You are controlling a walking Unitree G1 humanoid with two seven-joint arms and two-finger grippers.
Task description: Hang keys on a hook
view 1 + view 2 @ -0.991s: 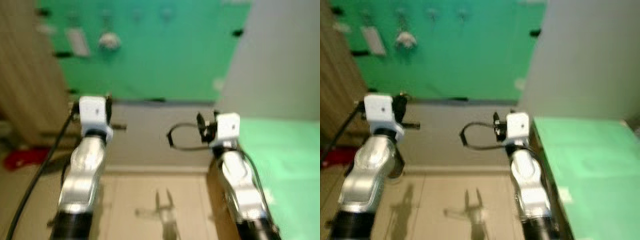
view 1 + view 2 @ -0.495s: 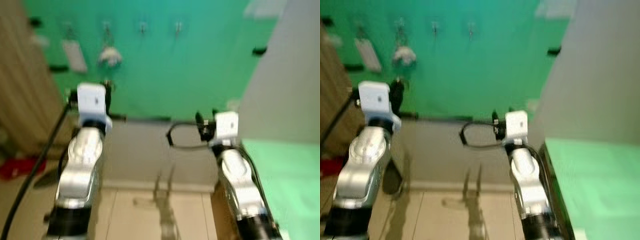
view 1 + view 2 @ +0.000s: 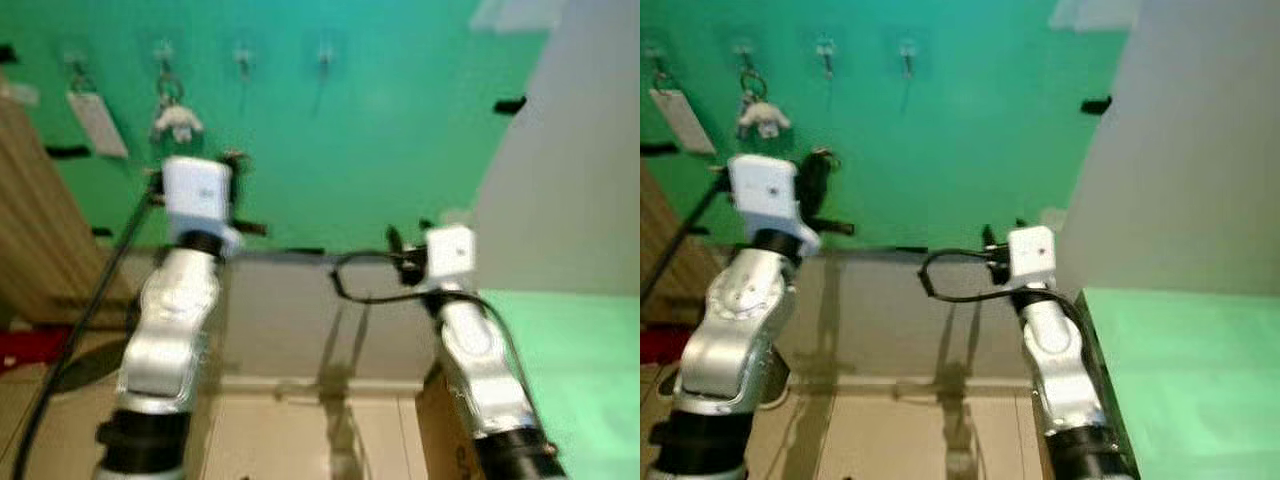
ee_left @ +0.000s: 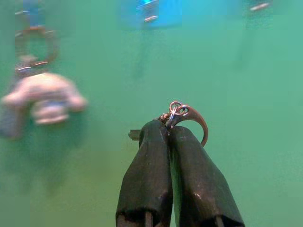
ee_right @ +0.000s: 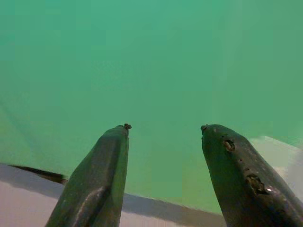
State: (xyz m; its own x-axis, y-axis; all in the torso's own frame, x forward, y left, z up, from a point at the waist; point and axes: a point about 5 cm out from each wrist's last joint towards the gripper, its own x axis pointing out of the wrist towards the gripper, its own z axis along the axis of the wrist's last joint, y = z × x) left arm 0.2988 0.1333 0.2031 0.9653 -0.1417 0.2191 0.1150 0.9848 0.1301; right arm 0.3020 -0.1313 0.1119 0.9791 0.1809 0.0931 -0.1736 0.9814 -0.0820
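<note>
The left tool [image 4: 168, 127] is clenched on the keys [image 4: 182, 116] — a small ring and a curved brown clasp stick out just past its tips. It is raised in front of the green board [image 3: 970, 130], below the row of hooks. The nearest free hook [image 3: 826, 55] lies above the left tool and a little toward the robot's right; the hook beside it on the robot's left already carries a pale keychain [image 3: 760, 115]. So the coming move looks like a lift up and slightly right, with the ring held facing the board. The right tool [image 5: 163, 130] is released, fingers apart, lower and well off from that hook — the left arm is plainly nearer.
</note>
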